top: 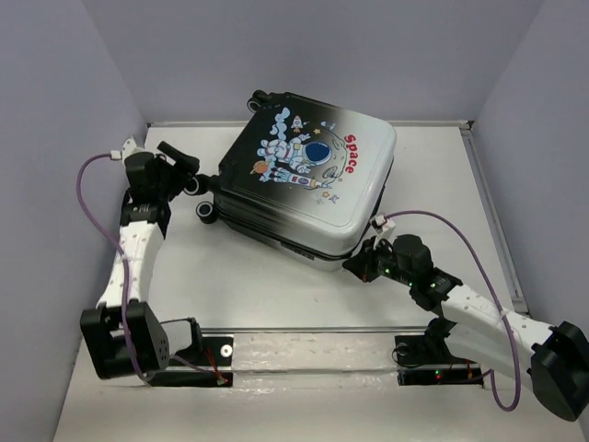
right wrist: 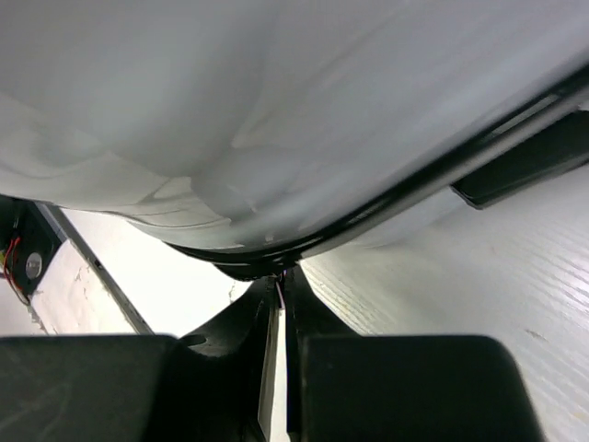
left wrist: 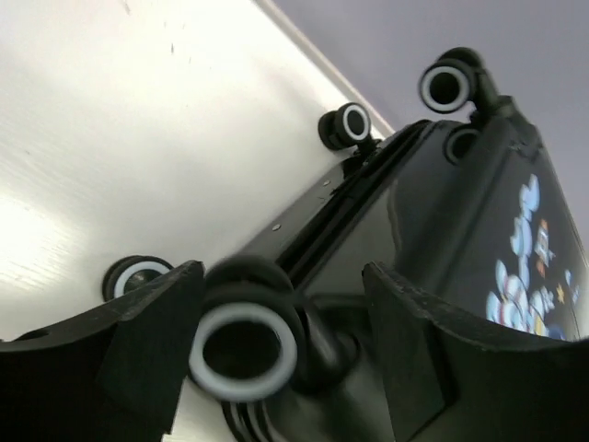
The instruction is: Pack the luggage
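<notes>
Nearest me, both my arms are bolted to a pale strip [top: 313, 343] along the front edge of the bench [top: 276, 295]; a purple cable [top: 85, 189] loops beside each arm.

My right hand [top: 362, 262] reaches forward to the near right corner of the suitcase [top: 304, 175]; its fingers [right wrist: 317, 322] are closed to a thin slit, with the tips right at the dark seam that runs round the white shell; whether they pinch anything there I cannot tell.

The suitcase lies flat and closed in the middle of the bench, with the astronaut print facing up; its long axis runs left to right, skewed so that the right end sits a little nearer me; the black wheel end points left and the white end points right.

Further out on the left, my left hand [top: 189, 173] is at that wheel end; it is spread wide, with a finger on either side of one black wheel [left wrist: 244, 345] that has a white ring; it is not clamped on the wheel; three more wheels show beyond it.

The bench is white with a faint grain and has a low lip along its far and right edges; plain lilac-grey walls [top: 322, 46] close it in on the left, far and right sides.
</notes>
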Robot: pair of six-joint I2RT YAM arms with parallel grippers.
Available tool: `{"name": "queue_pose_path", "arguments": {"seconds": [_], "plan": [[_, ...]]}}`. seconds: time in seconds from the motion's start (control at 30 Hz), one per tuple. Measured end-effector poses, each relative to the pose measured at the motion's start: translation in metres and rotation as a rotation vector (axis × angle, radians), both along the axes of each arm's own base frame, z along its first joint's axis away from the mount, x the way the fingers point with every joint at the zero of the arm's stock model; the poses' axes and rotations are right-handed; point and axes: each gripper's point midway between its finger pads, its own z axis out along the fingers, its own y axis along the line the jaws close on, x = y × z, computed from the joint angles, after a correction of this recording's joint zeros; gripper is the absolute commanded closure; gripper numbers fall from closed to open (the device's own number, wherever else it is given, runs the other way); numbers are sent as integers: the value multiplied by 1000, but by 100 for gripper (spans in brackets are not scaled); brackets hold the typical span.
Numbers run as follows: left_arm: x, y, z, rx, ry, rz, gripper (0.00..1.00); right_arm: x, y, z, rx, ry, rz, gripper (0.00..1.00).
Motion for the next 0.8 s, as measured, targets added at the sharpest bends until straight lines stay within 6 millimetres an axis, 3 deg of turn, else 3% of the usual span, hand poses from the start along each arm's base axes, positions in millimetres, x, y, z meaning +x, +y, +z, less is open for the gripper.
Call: {"name": "queue_pose_path", "arguments": {"seconds": [0.1,0.17,0.23,0.27,0.33,0.37,0.47,0.63,0.8], "plan": [[-30,-2,33,98,-96,-6,49,0,-3,-1,-2,12,-21,93],[-48,-21,45,131,-138,-51,57,-1,-5,0,1,18,-30,93],[-64,-69,42,149,-156,-165,63,-2,-5,0,4,25,-34,93],[-81,-115,35,142,-156,-301,64,-3,-6,1,6,26,-35,93],[-99,-161,19,132,-134,-427,66,-4,-7,0,3,31,-39,93],[-111,-193,20,118,-159,-508,66,-5,-9,-2,-6,45,-43,93],[-136,-245,20,64,-200,-630,65,-6,-9,-3,-6,55,-46,93],[-149,-287,14,8,-213,-719,64,-13,-4,-2,-10,70,-31,93],[-143,-322,23,-24,-253,-764,64,-20,2,-2,-24,74,-40,93]]}}
